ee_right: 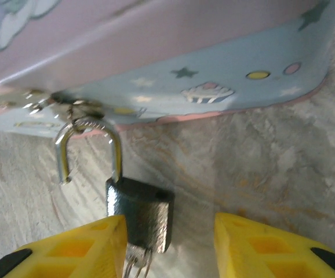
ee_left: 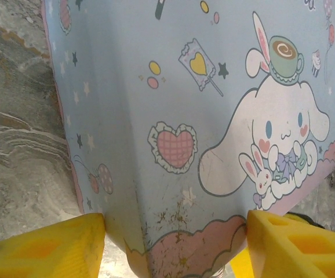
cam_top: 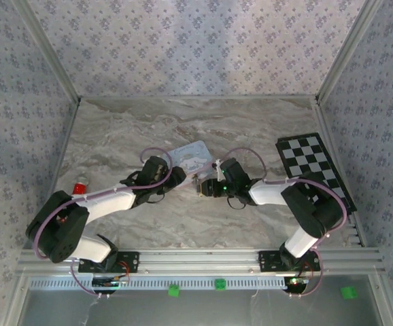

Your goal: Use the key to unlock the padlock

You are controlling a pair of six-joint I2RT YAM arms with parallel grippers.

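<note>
The pale blue tin (ee_left: 185,104) with a cartoon picture lies mid-table (cam_top: 190,157). My left gripper (ee_left: 176,243) is shut on its near end, a yellow finger (ee_left: 51,249) pressing each side. The small dark padlock (ee_right: 141,214) hangs from the tin's (ee_right: 214,58) hasp by its metal shackle (ee_right: 89,136), which stands open with one end free. A key (ee_right: 137,262) sticks out of the padlock's underside. My right gripper (ee_right: 170,249) is open around the padlock's body, which lies against the left finger; in the top view this gripper (cam_top: 207,187) sits just right of the tin.
A black-and-white checkerboard (cam_top: 315,166) lies at the right side of the marble table (cam_top: 183,224). A small red object (cam_top: 79,187) sits at the left by the left arm. Patterned walls close in the back and sides.
</note>
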